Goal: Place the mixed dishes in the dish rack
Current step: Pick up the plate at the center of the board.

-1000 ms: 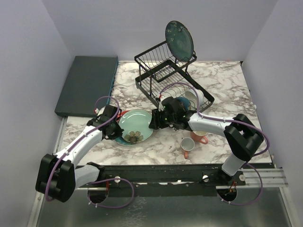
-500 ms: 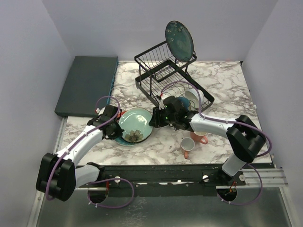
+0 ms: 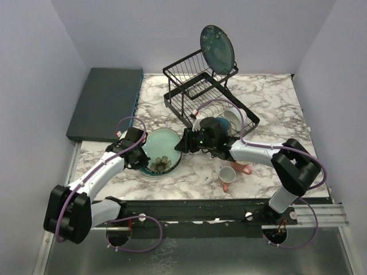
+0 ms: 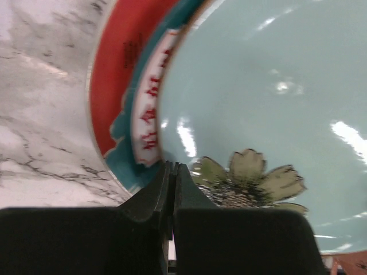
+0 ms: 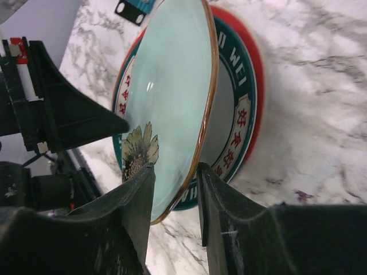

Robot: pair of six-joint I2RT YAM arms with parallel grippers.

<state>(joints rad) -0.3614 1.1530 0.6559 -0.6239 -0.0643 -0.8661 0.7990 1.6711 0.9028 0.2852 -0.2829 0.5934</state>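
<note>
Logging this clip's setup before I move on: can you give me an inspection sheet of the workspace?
Surface: marble table, white with grey veins.
Job's things: rack at the back, a teal plate upright on top and a white dish in its base; green plate tilted over a red plate; a pink mug and a second mug near the front.
Clutter: dark slab at the left rear.
Grippers: left gripper shut, tip at the green plate's edge; right gripper part open around that plate's rim.
Cables: purple cables loop off both arms; one arcs over the rack's base.
Surroundings: plain walls; nothing else seen.
</note>
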